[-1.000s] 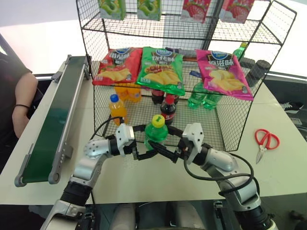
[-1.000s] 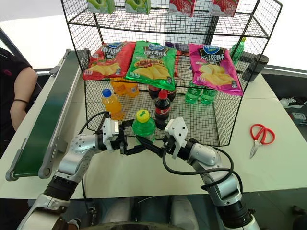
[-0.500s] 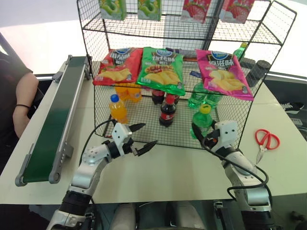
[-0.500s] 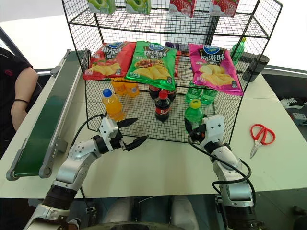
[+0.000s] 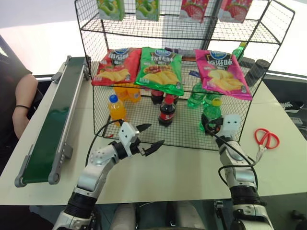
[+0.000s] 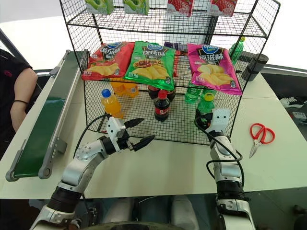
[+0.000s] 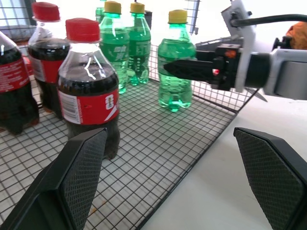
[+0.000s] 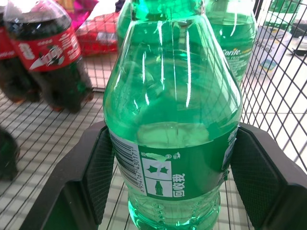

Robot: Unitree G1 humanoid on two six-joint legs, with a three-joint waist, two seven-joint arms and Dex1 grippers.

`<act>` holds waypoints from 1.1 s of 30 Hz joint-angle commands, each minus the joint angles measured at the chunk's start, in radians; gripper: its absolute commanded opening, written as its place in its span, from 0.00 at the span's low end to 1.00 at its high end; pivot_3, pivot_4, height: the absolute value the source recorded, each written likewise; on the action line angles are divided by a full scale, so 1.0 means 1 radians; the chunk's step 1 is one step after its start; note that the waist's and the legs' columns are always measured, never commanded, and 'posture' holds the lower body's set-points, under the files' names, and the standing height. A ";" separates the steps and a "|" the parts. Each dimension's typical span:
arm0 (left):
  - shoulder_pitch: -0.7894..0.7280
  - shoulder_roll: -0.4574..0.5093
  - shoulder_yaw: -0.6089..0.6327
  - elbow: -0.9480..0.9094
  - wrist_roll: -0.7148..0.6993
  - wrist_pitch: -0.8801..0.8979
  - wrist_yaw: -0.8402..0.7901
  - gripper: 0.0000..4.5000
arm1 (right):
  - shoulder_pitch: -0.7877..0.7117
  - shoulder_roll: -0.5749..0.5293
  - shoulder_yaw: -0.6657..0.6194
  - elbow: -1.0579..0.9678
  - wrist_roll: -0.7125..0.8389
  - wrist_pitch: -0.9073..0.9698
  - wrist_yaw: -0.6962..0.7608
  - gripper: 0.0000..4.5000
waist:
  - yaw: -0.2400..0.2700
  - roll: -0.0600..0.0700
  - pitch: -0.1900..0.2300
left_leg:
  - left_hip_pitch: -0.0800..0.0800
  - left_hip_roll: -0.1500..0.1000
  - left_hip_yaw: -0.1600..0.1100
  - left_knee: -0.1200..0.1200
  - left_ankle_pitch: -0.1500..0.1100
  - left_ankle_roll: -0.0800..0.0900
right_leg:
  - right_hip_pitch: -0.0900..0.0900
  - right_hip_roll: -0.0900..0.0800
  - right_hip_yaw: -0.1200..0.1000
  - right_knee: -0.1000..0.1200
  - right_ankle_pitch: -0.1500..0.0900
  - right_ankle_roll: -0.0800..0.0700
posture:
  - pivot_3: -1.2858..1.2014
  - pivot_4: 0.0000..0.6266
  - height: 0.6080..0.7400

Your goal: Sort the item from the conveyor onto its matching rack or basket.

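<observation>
Right wrist view: my right gripper [image 8: 175, 158] clamps green bottle [image 8: 173, 115] upright over basket [image 5: 158, 132] mesh, beside matching ones; left gripper [image 5: 149, 138] spread, empty.

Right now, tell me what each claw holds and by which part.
The right claw grips the green soda bottle by its labelled lower body. The left claw is open and holds nothing.

three chip bags [image 5: 164, 69], three cola bottles [image 7: 88, 86], three green soda bottles [image 7: 175, 60], one pair of scissors [image 5: 265, 141]
</observation>
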 commanded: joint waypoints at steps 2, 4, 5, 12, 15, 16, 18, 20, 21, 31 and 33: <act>-0.006 0.015 -0.001 -0.053 -0.014 0.014 -0.016 1.00 | -0.024 0.007 -0.022 0.009 0.013 -0.056 0.005 0.65 | -0.001 0.000 0.000 | 0.000 0.000 0.000 0.000 0.000 0.000 | 0.000 0.000 0.000 0.000 0.000 0.000 | 0.52 0.24 1.00; -0.007 0.018 -0.003 -0.054 -0.014 0.018 -0.019 1.00 | -0.013 0.011 -0.018 0.001 0.011 -0.062 0.007 0.88 | -0.001 0.000 0.000 | 0.000 0.000 0.000 0.000 0.000 0.000 | 0.000 0.000 0.000 0.000 0.000 0.000 | 0.52 0.24 1.00; -0.008 0.019 -0.004 -0.055 -0.014 0.020 -0.021 1.00 | -0.008 0.011 -0.016 -0.004 0.008 -0.065 0.006 0.93 | -0.001 0.000 0.000 | 0.000 0.000 0.000 0.000 0.000 0.000 | 0.000 0.000 0.000 0.000 0.000 0.000 | 0.52 0.24 1.00; -0.016 0.019 -0.007 -0.054 -0.012 0.026 -0.035 1.00 | 0.108 -0.002 0.015 -0.169 -0.047 -0.052 -0.010 0.99 | 0.000 0.000 0.000 | 0.000 0.000 0.000 0.000 0.000 0.000 | 0.000 -0.001 0.000 0.000 0.000 0.000 | 0.52 0.24 1.00; -0.020 0.020 0.002 -0.048 -0.017 0.028 -0.039 1.00 | 0.199 -0.017 0.033 -0.290 -0.069 -0.024 0.000 0.99 | 0.001 0.001 0.000 | 0.000 0.000 0.000 0.000 0.000 0.000 | 0.001 -0.001 0.000 0.000 0.000 0.000 | 0.52 0.24 1.00; -0.021 0.021 0.006 -0.047 -0.020 0.026 -0.040 1.00 | 0.220 -0.019 0.037 -0.320 -0.073 -0.015 0.003 0.99 | 0.000 0.001 0.000 | 0.000 0.000 0.000 0.000 0.000 0.000 | 0.001 -0.001 0.000 0.000 0.000 0.000 | 0.52 0.24 1.00; -0.027 0.026 0.025 -0.034 -0.030 0.023 -0.046 1.00 | 0.293 -0.032 0.060 -0.426 -0.071 0.009 0.034 0.99 | 0.000 0.001 0.000 | 0.001 0.000 0.000 0.000 0.000 0.000 | 0.001 -0.001 0.001 0.000 0.000 0.000 | 0.52 0.24 1.00; -0.031 0.040 0.044 -0.018 -0.033 0.021 -0.053 1.00 | 0.358 -0.052 0.086 -0.526 -0.067 0.030 0.072 0.99 | 0.001 0.001 -0.001 | 0.001 0.000 0.000 0.000 0.000 0.000 | 0.001 -0.001 0.001 0.000 0.000 0.000 | 0.52 0.24 1.00; -0.031 0.050 0.053 -0.012 -0.032 0.019 -0.055 1.00 | 0.384 -0.063 0.094 -0.568 -0.062 0.043 0.089 0.99 | 0.000 0.001 -0.001 | 0.002 0.000 0.000 0.000 0.000 0.000 | 0.001 0.000 0.001 0.000 0.000 0.000 | 0.52 0.24 1.00; 0.032 0.215 0.151 0.027 0.002 -0.014 -0.100 1.00 | 0.630 -0.205 -0.028 -0.866 0.110 0.141 0.259 0.99 | 0.004 0.000 -0.001 | 0.005 0.000 0.000 -0.001 0.000 0.000 | 0.004 0.000 0.001 -0.001 -0.001 0.000 | 0.52 0.24 1.00; 0.048 0.236 0.165 0.033 0.001 -0.020 -0.105 1.00 | 0.673 -0.229 -0.079 -0.871 0.143 0.149 0.288 0.99 | 0.006 0.000 -0.001 | 0.005 0.000 0.000 -0.001 0.000 0.000 | 0.005 0.000 0.001 -0.001 -0.001 0.000 | 0.52 0.24 1.00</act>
